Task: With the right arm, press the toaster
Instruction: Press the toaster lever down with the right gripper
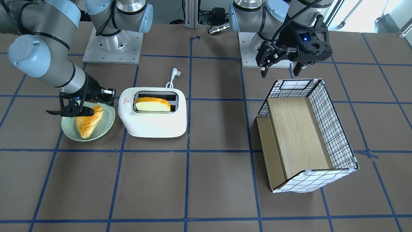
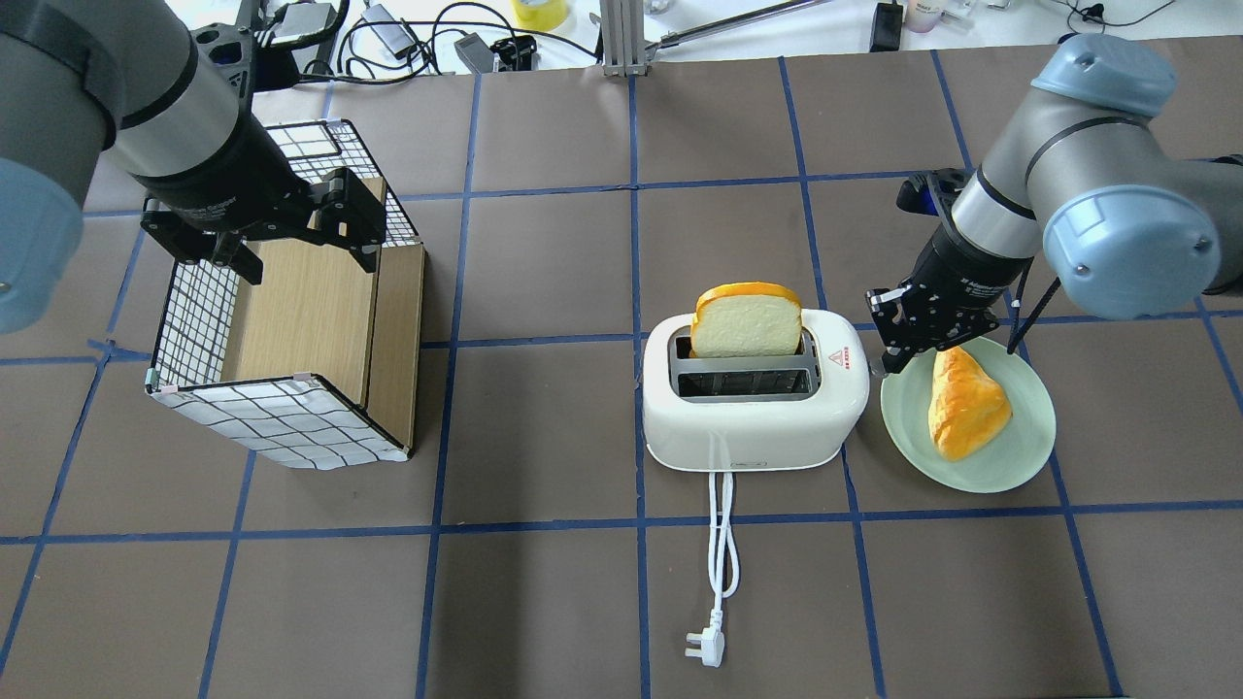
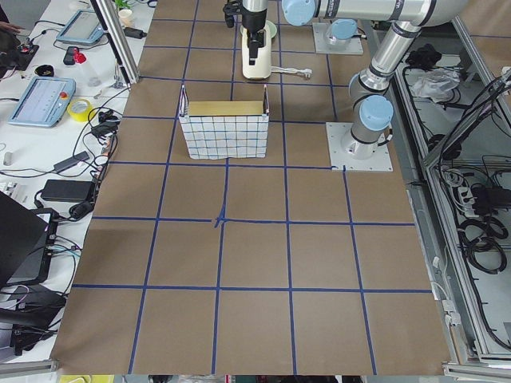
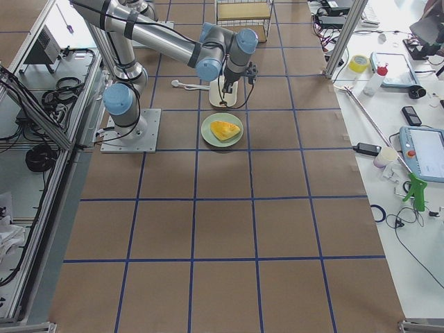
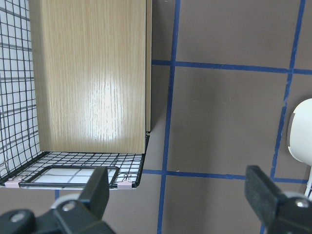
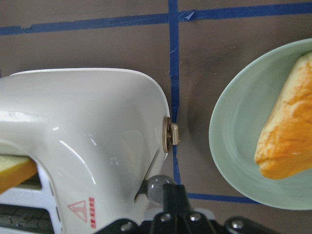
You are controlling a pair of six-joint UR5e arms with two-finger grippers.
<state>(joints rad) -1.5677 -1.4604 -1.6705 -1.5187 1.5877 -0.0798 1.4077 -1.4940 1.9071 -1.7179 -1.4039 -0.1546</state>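
The white toaster [image 2: 748, 427] stands mid-table with a bread slice [image 2: 746, 320] upright in its far slot; it also shows in the front-facing view [image 1: 154, 124]. Its cord and plug [image 2: 706, 646] trail toward the robot. My right gripper [image 2: 887, 365] is shut and hangs at the toaster's lever end, between the toaster and a plate. In the right wrist view its tip [image 6: 169, 195] sits right beside the grey lever knob [image 6: 157, 186]; I cannot tell whether they touch. My left gripper [image 2: 303, 257] is open and empty above the basket.
A pale green plate [image 2: 1020, 461] with a piece of bread [image 2: 961, 403] lies just right of the toaster, under the right arm. A checked wire-and-wood basket [image 2: 282, 422] lies on its side at the left. A tan dial [image 6: 170, 134] sits on the toaster's end.
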